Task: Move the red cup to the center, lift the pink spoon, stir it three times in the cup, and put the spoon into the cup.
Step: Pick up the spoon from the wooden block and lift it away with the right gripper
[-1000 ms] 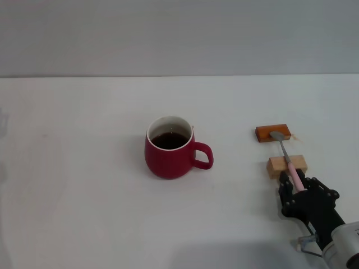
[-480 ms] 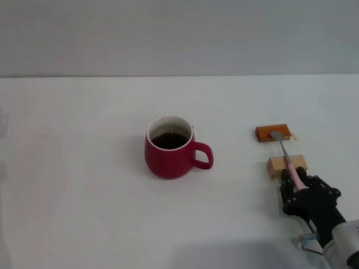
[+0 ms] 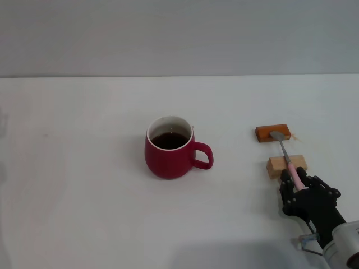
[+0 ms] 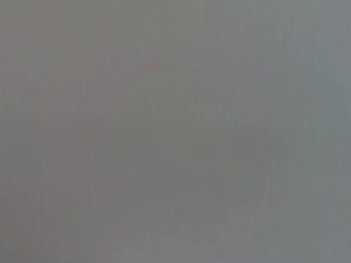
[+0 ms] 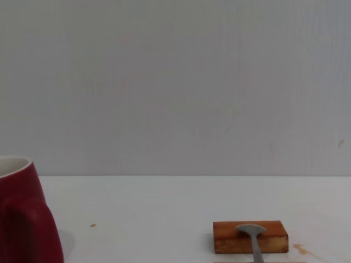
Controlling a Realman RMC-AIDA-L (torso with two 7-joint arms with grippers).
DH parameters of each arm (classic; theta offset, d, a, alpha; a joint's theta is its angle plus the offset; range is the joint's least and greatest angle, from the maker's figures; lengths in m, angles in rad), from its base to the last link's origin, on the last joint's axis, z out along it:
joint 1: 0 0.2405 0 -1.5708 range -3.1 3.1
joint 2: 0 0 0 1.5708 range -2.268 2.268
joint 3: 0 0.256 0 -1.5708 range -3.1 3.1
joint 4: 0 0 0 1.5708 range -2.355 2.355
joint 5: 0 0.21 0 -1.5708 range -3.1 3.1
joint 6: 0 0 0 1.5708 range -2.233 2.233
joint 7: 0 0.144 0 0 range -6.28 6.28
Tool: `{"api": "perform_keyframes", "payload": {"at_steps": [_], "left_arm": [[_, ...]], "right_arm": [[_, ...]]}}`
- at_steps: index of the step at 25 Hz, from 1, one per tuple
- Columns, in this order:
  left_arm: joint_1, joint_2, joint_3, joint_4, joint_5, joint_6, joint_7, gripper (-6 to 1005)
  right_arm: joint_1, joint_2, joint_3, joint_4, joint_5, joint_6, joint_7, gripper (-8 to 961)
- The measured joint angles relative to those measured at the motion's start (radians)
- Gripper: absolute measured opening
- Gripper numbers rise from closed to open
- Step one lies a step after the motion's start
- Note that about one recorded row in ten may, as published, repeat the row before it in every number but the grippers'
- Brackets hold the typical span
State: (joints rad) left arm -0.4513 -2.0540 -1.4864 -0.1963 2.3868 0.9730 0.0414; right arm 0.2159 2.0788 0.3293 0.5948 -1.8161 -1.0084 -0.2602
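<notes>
Nothing has moved: the right hand [image 3: 296,182] stays closed on the slim pink-handled spoon [image 3: 287,158], whose grey bowl points away across two blocks, right of the dark-red ceramic mug [image 3: 170,147].

Bare bench [image 3: 84,213] is lying open around the red cup [image 3: 168,148]; two blocks [image 3: 272,133] are crowding the right edge.

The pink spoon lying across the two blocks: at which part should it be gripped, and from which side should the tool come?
Grip the pink spoon at its pink handle end, coming from the near side, where the right tool sits. The metal bowl rests on the orange-brown block and the neck crosses the light wooden block, so the handle overhangs, probably leaving room underneath.
</notes>
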Motion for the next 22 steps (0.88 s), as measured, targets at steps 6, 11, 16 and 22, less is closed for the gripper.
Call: {"api": "perform_keyframes", "payload": {"at_steps": [6, 11, 16, 22], "left_arm": [[0.002, 0.001, 0.000, 0.001, 0.000, -0.002, 0.000, 844], [0.003, 0.002, 0.000, 0.001, 0.000, -0.002, 0.000, 844], [0.005, 0.002, -0.001, 0.002, 0.000, 0.000, 0.000, 844], [0.005, 0.002, -0.002, 0.002, 0.000, 0.000, 0.000, 844]], "right_arm": [[-0.003, 0.001, -0.003, 0.002, -0.004, -0.003, -0.002, 245], [-0.004, 0.001, -0.001, 0.002, -0.006, -0.004, -0.003, 242], [-0.004, 0.001, 0.002, 0.002, -0.005, -0.004, -0.011, 243], [-0.004, 0.003, 0.004, 0.004, -0.002, -0.004, -0.030, 221]]}}
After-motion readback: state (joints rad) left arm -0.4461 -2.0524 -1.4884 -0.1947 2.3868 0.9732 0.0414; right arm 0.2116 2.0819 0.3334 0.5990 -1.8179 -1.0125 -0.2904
